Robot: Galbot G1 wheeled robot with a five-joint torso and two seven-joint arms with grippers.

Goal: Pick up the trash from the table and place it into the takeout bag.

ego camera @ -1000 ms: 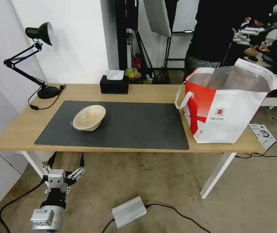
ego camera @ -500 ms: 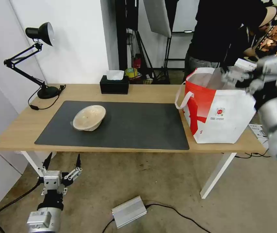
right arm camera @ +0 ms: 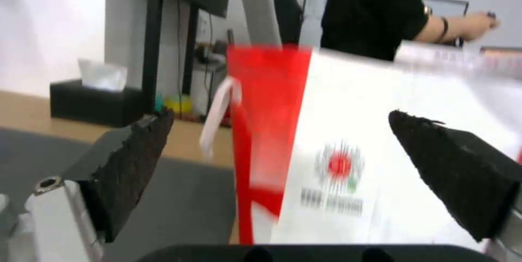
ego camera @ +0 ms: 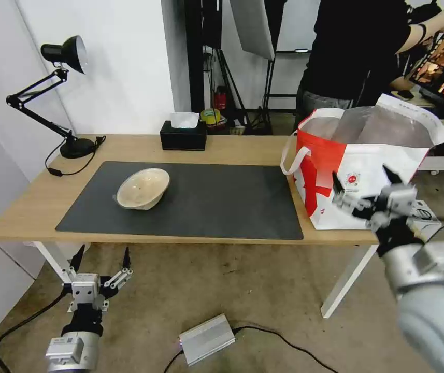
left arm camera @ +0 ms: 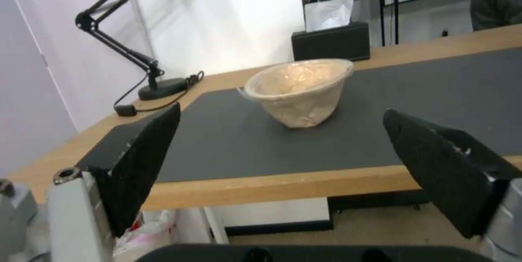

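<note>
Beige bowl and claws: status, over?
Both claws open, empty: left claw low before table, right claw beside takeout bag. Beige bowl upright on mat. Nothing obstructing.

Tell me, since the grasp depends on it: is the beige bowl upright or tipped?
Upright: the beige bowl stands on the mat, its base down and opening facing up.

Light-wood table [ego camera: 232, 147], matt dark mat [ego camera: 206, 202]; beige paper bowl [ego camera: 143, 188]; takeout bag [ego camera: 367, 191] foil-lined, silvery.

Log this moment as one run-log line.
left gripper: open, low before table | right gripper: open, empty, before takeout bag | beige paper bowl: upright on mat
</note>
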